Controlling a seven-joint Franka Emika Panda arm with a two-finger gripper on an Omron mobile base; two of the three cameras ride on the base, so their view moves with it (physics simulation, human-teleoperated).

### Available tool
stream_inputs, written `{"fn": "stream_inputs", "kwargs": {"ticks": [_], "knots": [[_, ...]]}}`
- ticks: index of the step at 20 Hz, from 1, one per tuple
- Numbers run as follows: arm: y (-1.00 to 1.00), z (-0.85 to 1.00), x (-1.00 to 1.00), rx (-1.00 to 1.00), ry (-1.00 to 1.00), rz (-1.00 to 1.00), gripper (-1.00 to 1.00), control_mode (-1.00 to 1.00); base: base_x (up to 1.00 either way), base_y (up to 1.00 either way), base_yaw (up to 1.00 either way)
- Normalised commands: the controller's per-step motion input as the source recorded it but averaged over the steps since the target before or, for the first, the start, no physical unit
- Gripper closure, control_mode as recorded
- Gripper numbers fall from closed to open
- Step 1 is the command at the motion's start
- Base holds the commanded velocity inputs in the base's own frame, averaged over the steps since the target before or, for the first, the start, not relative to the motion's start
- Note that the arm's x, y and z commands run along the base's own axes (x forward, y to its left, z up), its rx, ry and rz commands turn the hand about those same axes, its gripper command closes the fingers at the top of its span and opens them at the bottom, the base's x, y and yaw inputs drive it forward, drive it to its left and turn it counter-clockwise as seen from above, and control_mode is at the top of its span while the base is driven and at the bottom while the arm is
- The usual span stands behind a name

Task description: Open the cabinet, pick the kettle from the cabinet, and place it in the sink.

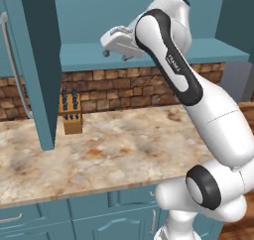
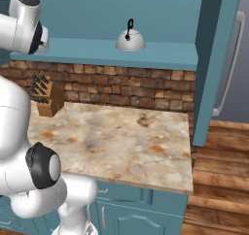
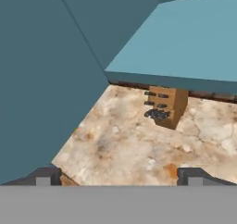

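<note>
— What did the room look like to you, operator?

— You had a beige marbled counter (image 1: 114,150) running under a red-brown brick backsplash (image 2: 121,88), with teal base cabinet fronts (image 1: 89,214) below it and wooden floorboards (image 2: 219,180) off to the right. A wooden knife block (image 1: 71,111) with dark handles stood at the back of the counter, against the bricks.

— And the cabinet?

— You saw the tall teal wall cabinet (image 2: 160,54) with both doors swung wide, the left door (image 1: 34,60) and the right door (image 2: 214,64) each carrying a long silver bar handle. The small rounded silvery-white kettle (image 2: 130,40) with its black looped handle sat upright on the cabinet's bottom shelf, towards the right half.

— The claw?

— Your two-finger gripper (image 3: 120,177) was spread wide and gripped nothing, up at shelf height near the left end of the shelf, well apart from the kettle. Its camera looked down past the shelf edge at the knife block and the counter.
</note>
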Motion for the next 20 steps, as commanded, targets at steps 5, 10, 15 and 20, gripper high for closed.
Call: {"fn": "stream_inputs", "kwargs": {"ticks": [5, 10, 15, 20], "knots": [[-0.47, 0.01, 0.00, 0.00, -0.13, -0.21, -1.00, -1.00, 0.00, 0.00, 0.00], [-0.45, 0.01, 0.02, 0.00, -0.04, -0.23, -1.00, -1.00, 0.00, 0.00, 0.00], [-0.43, 0.00, 0.07, 0.00, -0.05, -0.22, -1.00, -1.00, 0.00, 0.00, 0.00], [-0.42, 0.03, 0.12, -0.02, -0.05, -0.15, -1.00, -1.00, 0.00, 0.00, 0.00]]}}
